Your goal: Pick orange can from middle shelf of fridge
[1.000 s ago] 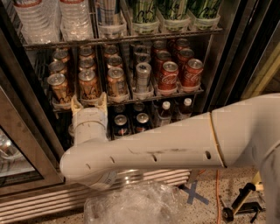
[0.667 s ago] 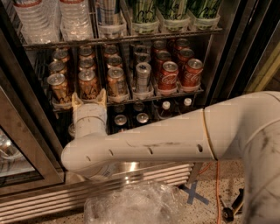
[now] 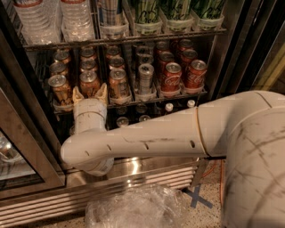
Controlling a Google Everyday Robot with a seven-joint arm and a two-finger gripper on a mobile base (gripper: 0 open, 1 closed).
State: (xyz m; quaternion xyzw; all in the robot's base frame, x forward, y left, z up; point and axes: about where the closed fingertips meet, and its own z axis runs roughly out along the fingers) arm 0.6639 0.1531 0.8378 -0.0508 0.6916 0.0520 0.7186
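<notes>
Camera view. Faced the fridge (image 3: pixel 231 53) from the front and a little above. Showed the middle shelf (image 3: pixel 156 96) packed in narrow lanes: three lanes of orange-brown cans toward its left edge, then a slim silver can (image 3: pixel 145 75), then red Coca-Cola cans (image 3: pixel 173 75) toward its right edge. Placed the gripper (image 3: pixel 90 92) at the shelf's front edge, in the second lane from the left, pointing up into the rack. Held the two tan fingers (image 3: pixel 78 94) spread apart, one either side of the orange can (image 3: pixel 90 81) at the front of that lane. Could not settle whether either finger touched the can. Hid the can's lower body behind the white wrist housing; left only its silver top and upper wall visible. Could not read the dark markings on any orange can.

Covered most of the rack below with the arm (image 3: pixel 147 138), which crossed from the right edge; left only a few can tops and small bottle caps (image 3: pixel 169 107) showing above it. Cut off the water bottles (image 3: pixel 49 18) and green cans (image 3: pixel 178 11) of the rack above at the top edge. Showed the rear cans of each lane somewhat dimmer. Showed part of the stainless steel base (image 3: pixel 133 176) under the arm, and crumpled clear plastic (image 3: pixel 133 209) on the floor, cut by the bottom edge.
</notes>
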